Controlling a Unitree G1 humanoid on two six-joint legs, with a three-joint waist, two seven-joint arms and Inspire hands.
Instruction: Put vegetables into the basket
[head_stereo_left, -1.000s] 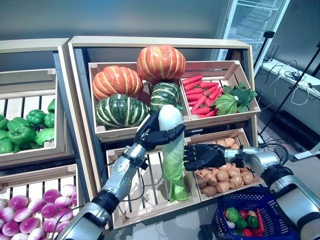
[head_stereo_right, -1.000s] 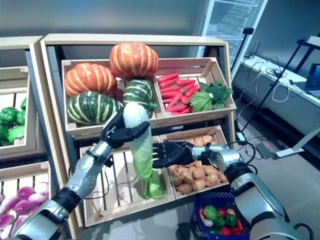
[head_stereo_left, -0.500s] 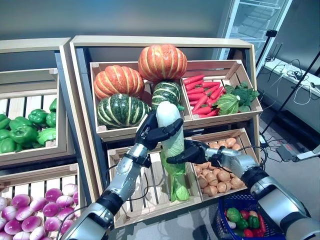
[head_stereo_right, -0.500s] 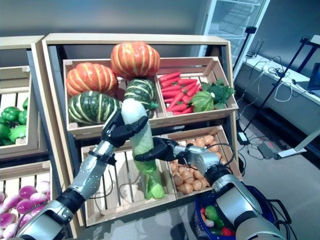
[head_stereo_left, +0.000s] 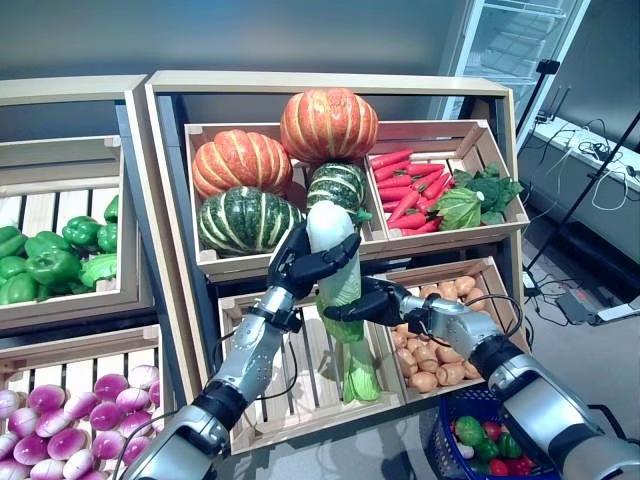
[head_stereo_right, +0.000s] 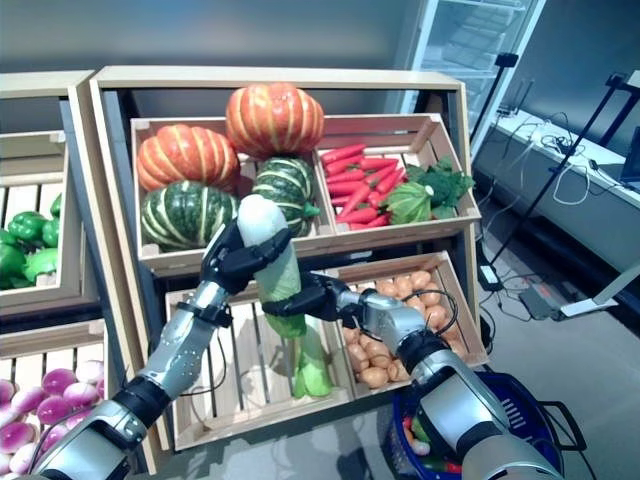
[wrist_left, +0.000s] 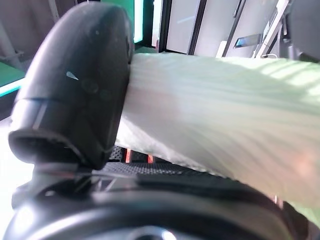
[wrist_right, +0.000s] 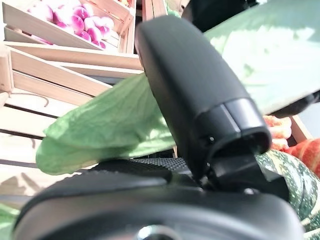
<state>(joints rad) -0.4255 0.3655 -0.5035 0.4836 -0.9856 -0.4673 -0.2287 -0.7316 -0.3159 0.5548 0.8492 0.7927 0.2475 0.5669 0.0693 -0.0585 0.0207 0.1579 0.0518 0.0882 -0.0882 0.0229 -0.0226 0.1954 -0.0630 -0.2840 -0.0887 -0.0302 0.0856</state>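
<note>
A long napa cabbage (head_stereo_left: 331, 226), white at the top and leafy green below, hangs upright in front of the lower middle crate. My left hand (head_stereo_left: 298, 266) is shut around its white upper end; its thumb (wrist_left: 80, 95) presses on the pale ribbed cabbage (wrist_left: 225, 120). My right hand (head_stereo_left: 368, 303) is starting to close round the cabbage's green middle, just under the left hand, with its thumb (wrist_right: 195, 95) over a leaf (wrist_right: 100, 130). The blue basket (head_stereo_right: 541, 421) stands on the floor at lower right and holds small peppers (head_stereo_left: 466, 431).
The wooden shelf holds orange and green pumpkins (head_stereo_left: 240, 165), carrots (head_stereo_left: 405, 185), leafy greens (head_stereo_left: 470, 200) and potatoes (head_stereo_left: 440, 365). A slatted crate (head_stereo_left: 300, 390) lies behind the cabbage. Green peppers (head_stereo_left: 50, 260) and purple turnips (head_stereo_left: 60, 430) fill the left stand.
My right hand moved left from beside the cabbage and began to close round its middle. The left hand kept hold of the top and shifted slightly up and left.
</note>
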